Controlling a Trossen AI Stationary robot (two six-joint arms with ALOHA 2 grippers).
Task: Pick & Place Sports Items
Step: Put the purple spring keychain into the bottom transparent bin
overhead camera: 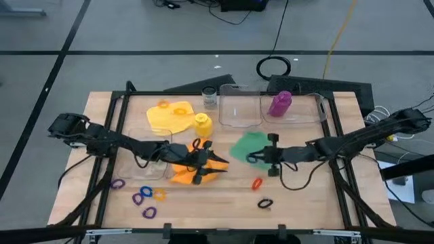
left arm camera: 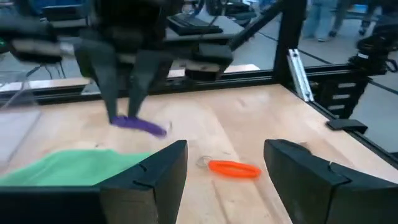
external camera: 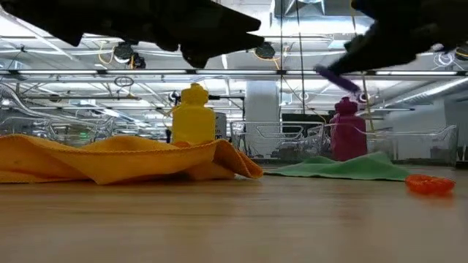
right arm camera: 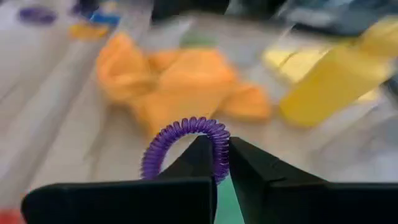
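Both arms are dark, nearly black, built of slim links joined by bulkier rounded joint housings. Thin black cables loop loosely beneath each forearm. The left end effector (left arm camera: pixel 227 180) has two broad, matte black fingers (left arm camera: pixel 155 177) with flat, angular inner faces. The right end effector (right arm camera: pixel 225 163) has similar black wedge-shaped fingers (right arm camera: pixel 261 171) with a smooth, slightly glossy finish.
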